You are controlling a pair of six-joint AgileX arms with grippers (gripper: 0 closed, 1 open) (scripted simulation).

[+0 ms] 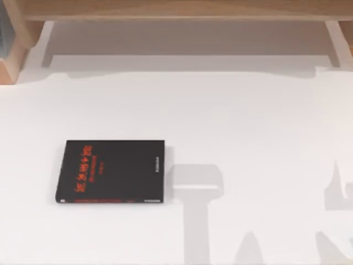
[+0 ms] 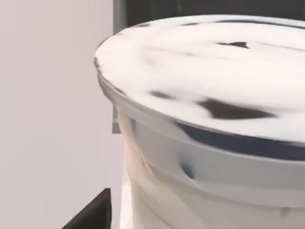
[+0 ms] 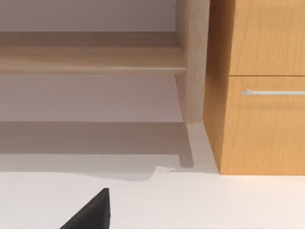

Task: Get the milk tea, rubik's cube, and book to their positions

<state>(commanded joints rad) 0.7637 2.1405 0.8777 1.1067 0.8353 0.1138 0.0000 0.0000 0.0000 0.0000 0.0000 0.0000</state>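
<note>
Left wrist view had the milk tea (image 2: 214, 119) right up close, white sealed lid and pale cup body, with one dark fingertip (image 2: 93, 212) poking in; couldn't tell if that gripper was spread or pinching. Top view had a black book (image 1: 110, 171) with red lettering lying flat on the white table (image 1: 248, 121), around 8 o'clock from centre. Right wrist view faced a wooden shelf (image 3: 90, 59) and a drawer cabinet (image 3: 262, 95); one fingertip (image 3: 90, 212) was visible, grip unclear.

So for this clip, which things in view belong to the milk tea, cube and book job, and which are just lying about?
Job:
- milk tea cup, close up in the left wrist view, lid on
- black book with red lettering, flat on the table at its left

Lying about:
- wooden shelf along the back
- wooden cabinet with a drawer handle
</note>
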